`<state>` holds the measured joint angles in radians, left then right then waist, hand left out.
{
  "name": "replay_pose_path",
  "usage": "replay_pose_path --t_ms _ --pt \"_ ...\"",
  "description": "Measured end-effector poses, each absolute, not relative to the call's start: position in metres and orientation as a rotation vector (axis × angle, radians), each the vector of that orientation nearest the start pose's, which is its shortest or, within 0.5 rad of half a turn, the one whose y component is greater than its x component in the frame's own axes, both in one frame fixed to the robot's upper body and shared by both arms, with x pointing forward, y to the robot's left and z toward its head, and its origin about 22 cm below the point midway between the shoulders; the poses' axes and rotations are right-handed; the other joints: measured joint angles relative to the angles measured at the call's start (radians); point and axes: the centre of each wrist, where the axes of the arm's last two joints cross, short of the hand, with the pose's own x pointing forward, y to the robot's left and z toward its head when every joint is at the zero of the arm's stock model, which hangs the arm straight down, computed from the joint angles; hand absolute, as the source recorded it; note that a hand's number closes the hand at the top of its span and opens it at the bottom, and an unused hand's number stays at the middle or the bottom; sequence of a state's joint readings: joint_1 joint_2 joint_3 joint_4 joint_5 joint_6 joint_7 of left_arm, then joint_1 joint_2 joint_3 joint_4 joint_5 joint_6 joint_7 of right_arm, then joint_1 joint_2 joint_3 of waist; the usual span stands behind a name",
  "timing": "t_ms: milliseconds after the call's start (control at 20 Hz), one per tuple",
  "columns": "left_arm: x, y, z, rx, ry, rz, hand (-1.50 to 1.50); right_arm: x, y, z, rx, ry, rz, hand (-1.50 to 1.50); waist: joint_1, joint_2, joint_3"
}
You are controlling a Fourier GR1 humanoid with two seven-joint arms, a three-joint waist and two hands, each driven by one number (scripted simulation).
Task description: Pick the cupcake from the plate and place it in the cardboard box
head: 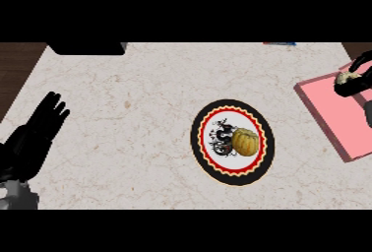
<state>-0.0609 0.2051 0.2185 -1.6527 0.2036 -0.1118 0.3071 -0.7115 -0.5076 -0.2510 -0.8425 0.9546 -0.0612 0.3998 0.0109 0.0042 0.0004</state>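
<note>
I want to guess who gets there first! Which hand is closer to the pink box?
Right. The right hand is over the far end of the pink box, curled round a pale cupcake. The left hand rests open across the counter, beyond the plate.

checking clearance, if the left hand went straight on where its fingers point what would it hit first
Probably the dark block at the counter's far edge: the open left hand at the view's left points toward it. Depth is unclear.

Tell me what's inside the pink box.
Over the box, the right hand curls round the cupcake. Only pink floor shows elsewhere; the hand covers the part beneath it.
</note>
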Motion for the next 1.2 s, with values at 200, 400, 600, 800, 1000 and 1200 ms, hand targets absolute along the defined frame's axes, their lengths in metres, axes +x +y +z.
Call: replay_pose_path --t_ms 200,400,600,800,1000,1200 --pt "0.247 0.315 0.053 0.049 -1.442 0.039 0.0 0.388 -0.381 0.098 -1.209 -0.942 0.489 -1.5 -0.001 -0.001 0.0" --pt "0.247 0.317 0.051 0.052 -1.443 0.037 0.0 0.383 -0.389 0.089 -1.177 -1.048 0.452 -1.5 -0.003 -0.001 0.001" --pt "0.246 0.318 0.052 0.058 -1.444 0.045 0.0 0.381 -0.391 0.096 -1.169 -1.214 0.24 -1.5 -0.009 -0.004 0.001" --pt "0.246 0.325 0.049 0.066 -1.433 0.055 0.0 0.375 -0.398 0.104 -1.133 -1.334 0.004 -1.5 -0.017 -0.006 0.0" --pt "0.246 0.324 0.051 0.063 -1.439 0.053 0.0 0.356 -0.423 0.107 -1.093 -1.393 -0.159 -1.5 -0.018 -0.007 0.0" --pt "0.242 0.325 0.056 0.066 -1.438 0.056 0.0 0.327 -0.455 0.113 -1.076 -1.42 -0.26 -1.5 -0.018 -0.007 0.0"
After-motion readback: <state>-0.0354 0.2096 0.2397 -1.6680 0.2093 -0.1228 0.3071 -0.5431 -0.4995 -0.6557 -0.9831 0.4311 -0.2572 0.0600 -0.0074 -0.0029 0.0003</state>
